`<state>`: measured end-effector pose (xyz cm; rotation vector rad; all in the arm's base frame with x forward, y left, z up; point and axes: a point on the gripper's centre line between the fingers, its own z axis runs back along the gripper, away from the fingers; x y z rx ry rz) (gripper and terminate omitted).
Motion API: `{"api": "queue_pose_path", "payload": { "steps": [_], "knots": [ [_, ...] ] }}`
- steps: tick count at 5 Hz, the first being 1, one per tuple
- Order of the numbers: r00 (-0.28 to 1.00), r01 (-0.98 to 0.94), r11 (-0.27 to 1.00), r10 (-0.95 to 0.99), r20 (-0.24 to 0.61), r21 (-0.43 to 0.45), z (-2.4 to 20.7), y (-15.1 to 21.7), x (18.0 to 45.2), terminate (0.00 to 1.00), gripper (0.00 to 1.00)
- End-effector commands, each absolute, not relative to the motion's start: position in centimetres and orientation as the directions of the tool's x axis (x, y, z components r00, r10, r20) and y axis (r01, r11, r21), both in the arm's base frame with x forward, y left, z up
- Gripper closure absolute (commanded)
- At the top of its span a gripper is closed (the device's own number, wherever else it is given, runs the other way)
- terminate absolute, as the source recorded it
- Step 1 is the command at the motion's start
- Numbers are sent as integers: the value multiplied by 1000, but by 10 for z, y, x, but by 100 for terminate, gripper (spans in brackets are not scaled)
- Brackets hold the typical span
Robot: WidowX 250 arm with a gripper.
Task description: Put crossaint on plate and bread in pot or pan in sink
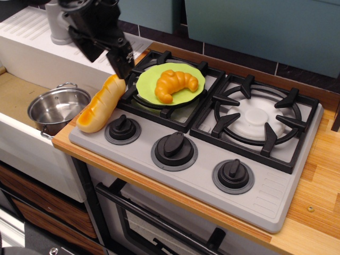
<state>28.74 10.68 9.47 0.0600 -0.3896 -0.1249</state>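
Crossaint (pixel 176 83) already lies on the plate (pixel 152 80), which sits on the grate of your left burner (pixel 159 101). Your gripper (pixel 121 64) hangs just above the far end of the bread (pixel 101 103), and its black fingers hold nothing; the jaws are spread wide. You see the bread lying at a slant along the left edge of the stove (pixel 202 159), its near end over the wooden counter edge (pixel 69 143), its far end against the burner grate. Beside it, down in the sink (pixel 16 95), the pot or pan (pixel 56 108) stands upright and empty. Behind the drainboard you see the grey faucet (pixel 59 24).
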Motion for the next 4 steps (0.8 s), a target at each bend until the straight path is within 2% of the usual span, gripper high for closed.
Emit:
{"api": "queue_pose_path", "payload": {
  "steps": [1, 4],
  "knots": [
    [909, -7, 992, -48, 413, 129, 87, 117, 279, 0, 0],
    [884, -3, 996, -40, 466, 91, 55, 131, 280, 0, 0]
  ]
}}
